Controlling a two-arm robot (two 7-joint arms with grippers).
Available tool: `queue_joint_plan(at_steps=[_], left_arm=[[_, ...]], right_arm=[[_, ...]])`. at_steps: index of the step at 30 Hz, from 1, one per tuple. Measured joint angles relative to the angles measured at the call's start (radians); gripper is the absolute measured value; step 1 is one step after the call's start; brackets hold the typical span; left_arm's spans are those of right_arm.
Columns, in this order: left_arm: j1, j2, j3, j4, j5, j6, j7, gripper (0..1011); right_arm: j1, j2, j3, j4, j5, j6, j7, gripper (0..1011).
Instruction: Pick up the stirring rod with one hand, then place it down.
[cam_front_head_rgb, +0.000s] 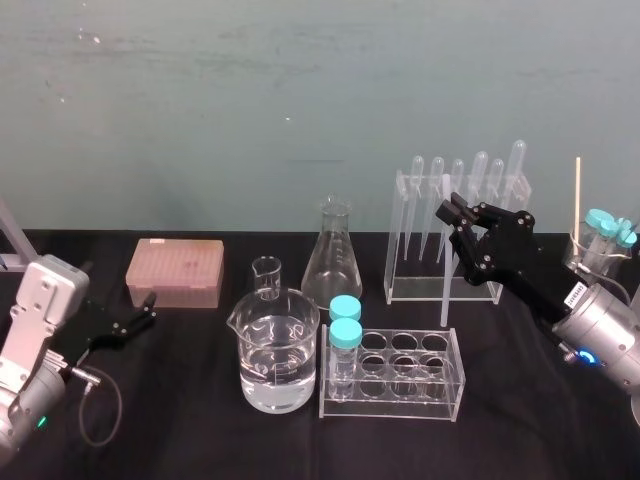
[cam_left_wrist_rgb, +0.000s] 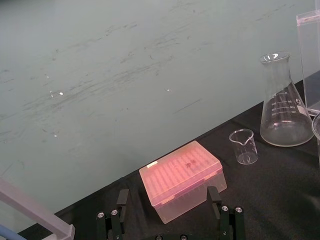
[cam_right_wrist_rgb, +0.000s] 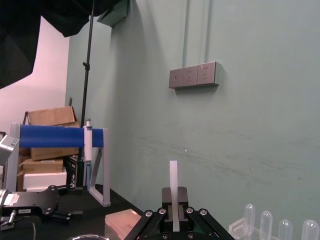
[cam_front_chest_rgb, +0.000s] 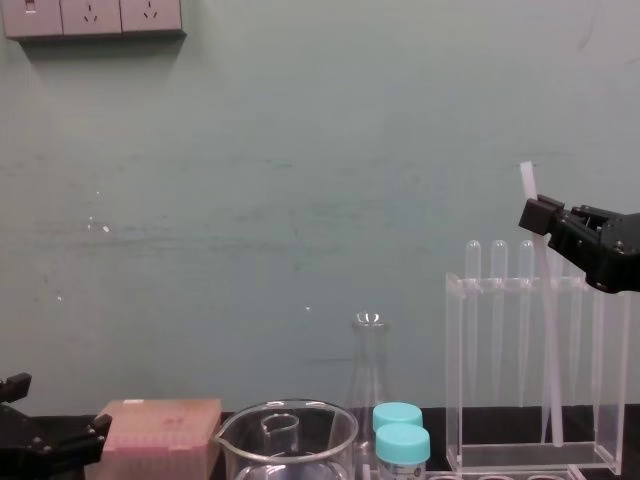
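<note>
Right claw (cam_front_head_rgb: 448, 213), clamped on the stirring rod (cam_front_head_rgb: 445, 290) near its top, holds it almost upright, long axis hanging below toward the surface (cam_front_head_rgb: 200, 440); left claw (cam_front_head_rgb: 148, 312) idles agape, well apart.

We count one rod (cam_front_head_rgb: 445, 290) and two grippers: left (cam_front_head_rgb: 148, 310), right (cam_front_head_rgb: 450, 213). Six pipettes (cam_front_head_rgb: 480, 175) in one stand (cam_front_head_rgb: 415, 290). Two beakers, large (cam_front_head_rgb: 278, 350) and small (cam_front_head_rgb: 266, 275). One flask (cam_front_head_rgb: 333, 255), one pink box (cam_front_head_rgb: 175, 272), one tube rack (cam_front_head_rgb: 400, 388) holding two teal-capped tubes (cam_front_head_rgb: 345, 335).
</note>
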Motion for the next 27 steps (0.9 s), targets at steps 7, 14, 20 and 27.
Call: queue_joint_plan(at_steps=[7,14,20,27], left_arm=[[0.0,0.0,0.0,0.0,0.0,0.0,0.0,1000],[0.0,0.0,0.0,0.0,0.0,0.0,0.0,1000],[0.0,0.0,0.0,0.0,0.0,0.0,0.0,1000],[0.0,0.0,0.0,0.0,0.0,0.0,0.0,1000]], right_arm=[[0.0,0.0,0.0,0.0,0.0,0.0,0.0,61],[0.0,0.0,0.0,0.0,0.0,0.0,0.0,61],[0.0,0.0,0.0,0.0,0.0,0.0,0.0,61],[0.0,0.0,0.0,0.0,0.0,0.0,0.0,61]])
